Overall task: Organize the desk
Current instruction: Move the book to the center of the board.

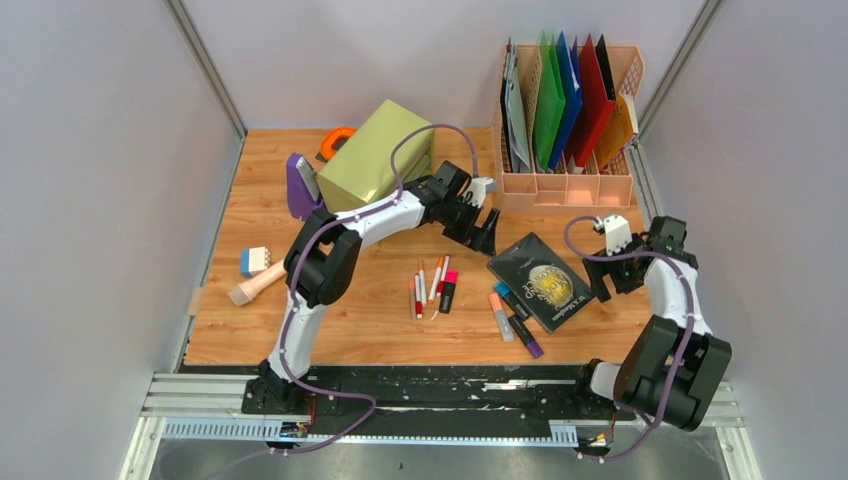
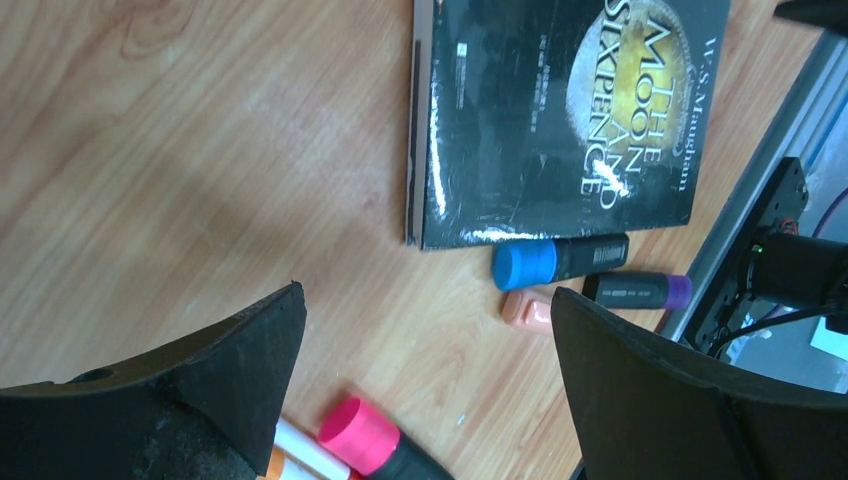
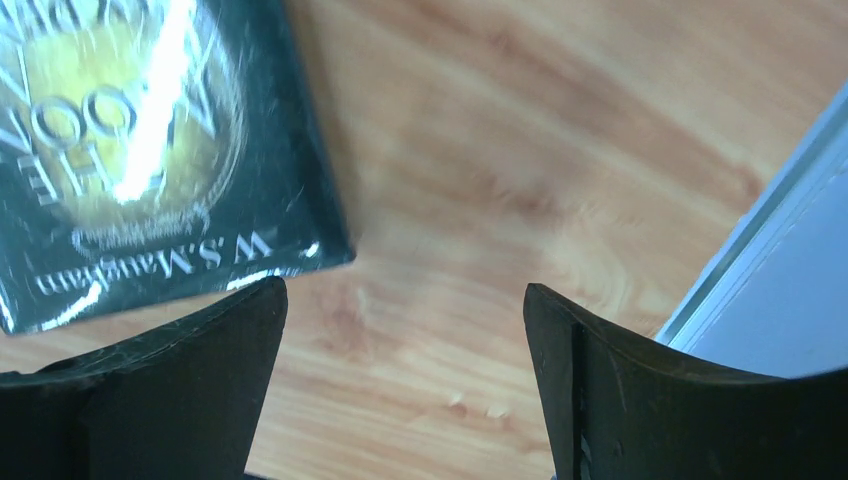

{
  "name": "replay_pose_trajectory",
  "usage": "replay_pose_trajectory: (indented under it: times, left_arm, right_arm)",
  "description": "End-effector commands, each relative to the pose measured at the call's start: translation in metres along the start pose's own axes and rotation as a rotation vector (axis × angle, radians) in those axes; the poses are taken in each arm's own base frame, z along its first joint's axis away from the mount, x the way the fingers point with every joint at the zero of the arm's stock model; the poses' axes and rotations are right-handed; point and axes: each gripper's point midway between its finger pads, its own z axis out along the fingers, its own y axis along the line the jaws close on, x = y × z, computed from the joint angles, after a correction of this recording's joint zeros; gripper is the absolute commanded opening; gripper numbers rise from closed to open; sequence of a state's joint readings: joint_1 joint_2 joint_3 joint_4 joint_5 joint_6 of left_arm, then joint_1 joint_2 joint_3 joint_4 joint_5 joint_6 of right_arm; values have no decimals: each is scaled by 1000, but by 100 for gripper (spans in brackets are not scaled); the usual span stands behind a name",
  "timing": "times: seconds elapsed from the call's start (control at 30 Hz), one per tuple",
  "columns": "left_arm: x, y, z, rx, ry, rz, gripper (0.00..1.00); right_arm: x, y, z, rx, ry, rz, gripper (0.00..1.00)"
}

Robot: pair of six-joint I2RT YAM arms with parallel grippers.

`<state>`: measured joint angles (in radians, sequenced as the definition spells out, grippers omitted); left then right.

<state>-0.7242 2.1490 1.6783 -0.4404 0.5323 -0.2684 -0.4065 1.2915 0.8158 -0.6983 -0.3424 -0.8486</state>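
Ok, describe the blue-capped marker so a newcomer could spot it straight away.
Find the black book lying on the right half of the desk. Three stubby markers lie along its near left edge. The blue-capped marker is the one right beside the book, with a black barrel; its cap colour separates it from the peach-capped marker and the purple-capped marker.
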Motion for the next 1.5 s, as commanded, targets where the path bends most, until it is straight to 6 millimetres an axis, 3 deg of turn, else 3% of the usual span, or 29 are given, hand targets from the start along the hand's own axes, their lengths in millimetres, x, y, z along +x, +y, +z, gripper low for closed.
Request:
replay_pose_trajectory:
  times: [0.0, 0.23, 0.47, 0.63, 0.8, 0.97, 1.07, 1.17, 1.27, 1.47]
  left_arm:
    - [-22, -14, 11, 75, -40, 40, 100]
    - [-24, -25, 33, 103, -23, 66, 100]
    - [-9, -22, 44, 86, -1, 32, 100]
    - [-7, -18, 34, 41, -22, 76, 100]
    - [7, -11, 25, 4, -19, 101, 100]
    - [-2, 6, 3, -127, -100, 98, 100]
    - [-3, 20, -7, -181, -128, 59, 100]
    - [-10, 27, -13, -224, -155, 50, 100]
    - [-15, 30, -15, -230, -168, 48, 100]
    - [-14, 26, -3, -168, -143, 22, 100]
  right_arm:
    - [38, 23, -3, -44, 87, -82, 89]
    - [40, 40, 17, -109, 43, 20, 85]
    - [16, 38, 38, -126, -22, 85, 81]
    - [-15, 28, 58, -132, -61, 154, 79]
    - [-55, 11, 71, -138, -110, 252, 79]
    - [-85, -15, 64, -82, -140, 328, 83]
    - [-91, -20, 54, -65, -145, 364, 85]
    - [-94, -15, 44, -87, -152, 401, 86]
    - [-97, 3, 40, -175, -158, 445, 86]
    - [-93, 31, 51, -335, -113, 567, 85]
